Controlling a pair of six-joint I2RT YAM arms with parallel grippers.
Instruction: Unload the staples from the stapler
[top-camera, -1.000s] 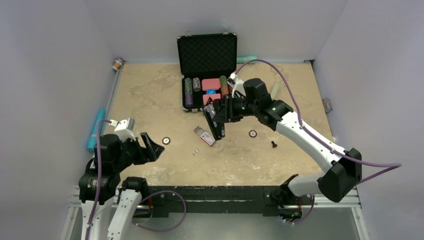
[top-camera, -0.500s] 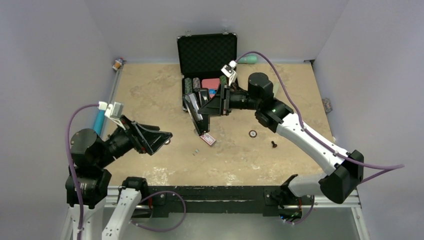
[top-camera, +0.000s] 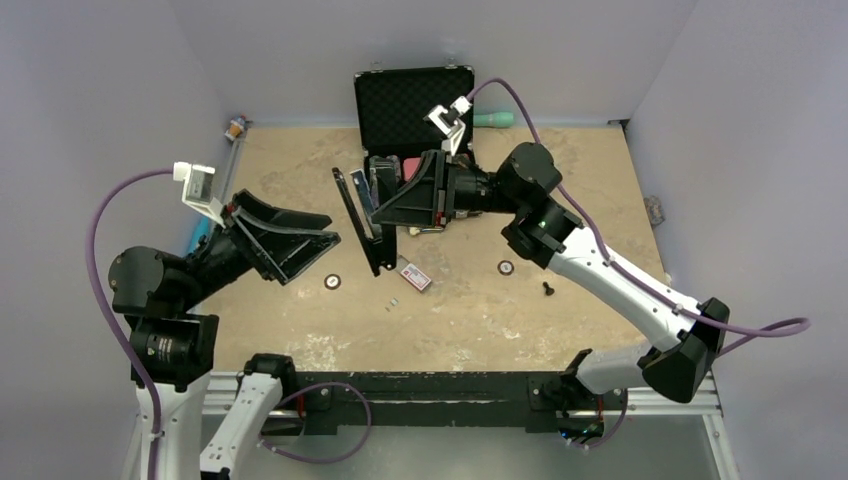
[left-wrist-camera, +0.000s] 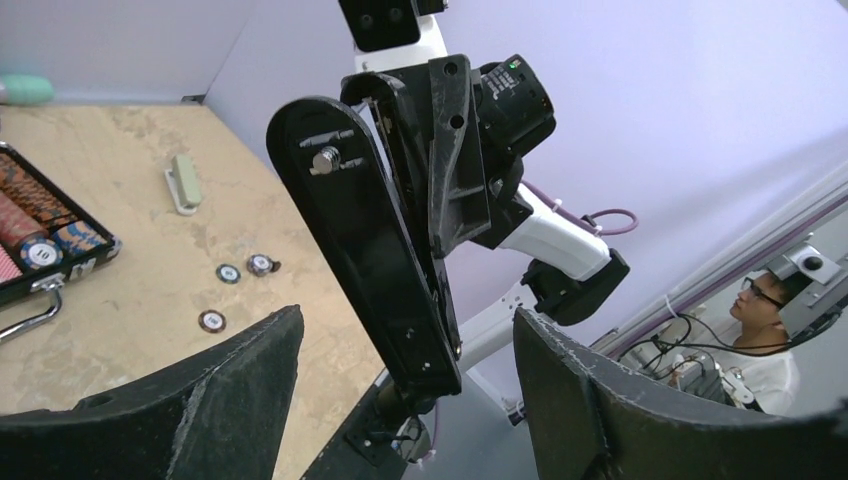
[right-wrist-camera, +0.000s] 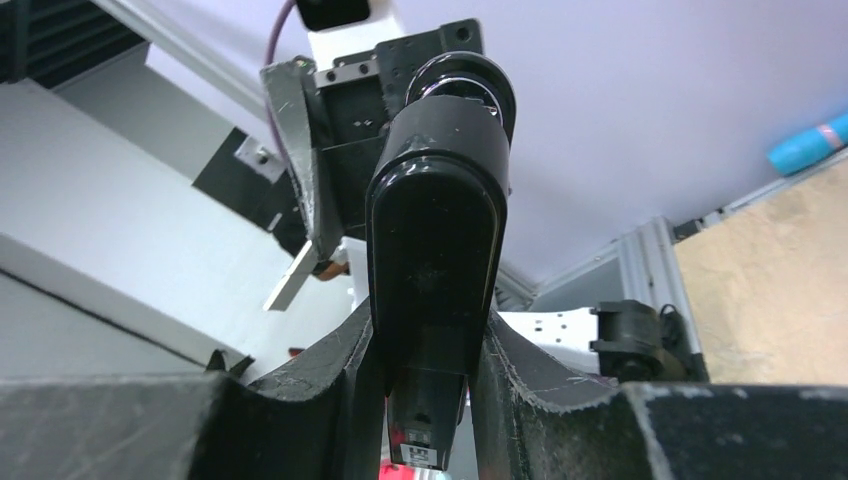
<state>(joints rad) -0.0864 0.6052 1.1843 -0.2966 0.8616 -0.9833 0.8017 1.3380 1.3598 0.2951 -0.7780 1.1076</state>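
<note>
Overhead view. An open black case (top-camera: 414, 100) stands at the far edge of the table (top-camera: 290, 170), with stacked chips and pink-red packs partly hidden behind the right arm. On the bare table lie a small clear box with a red label (top-camera: 415, 277), two loose chips (top-camera: 332, 283) and a small dark piece (top-camera: 548, 289). A teal object (top-camera: 493, 119) rests against the back wall.

The stapler (top-camera: 376, 245) is off the table, tilted, with its thin base swung away from the top part. The right gripper (top-camera: 392, 205) pinches it near one end; the right wrist view shows both fingers (right-wrist-camera: 335, 385) pressed against its sides. The left gripper (top-camera: 325, 235) has its jaws spread and nothing between them. In its wrist view the stapler stands beyond the gap, clear of both fingers (left-wrist-camera: 235, 395).

Tiny grey specks on the table just below the stapler – probably the staples (top-camera: 393, 302), though too small to be sure.

Writing: embossed marks on the stapler and a white sticker on its back end – neither is legible, nor is the box label.
</note>
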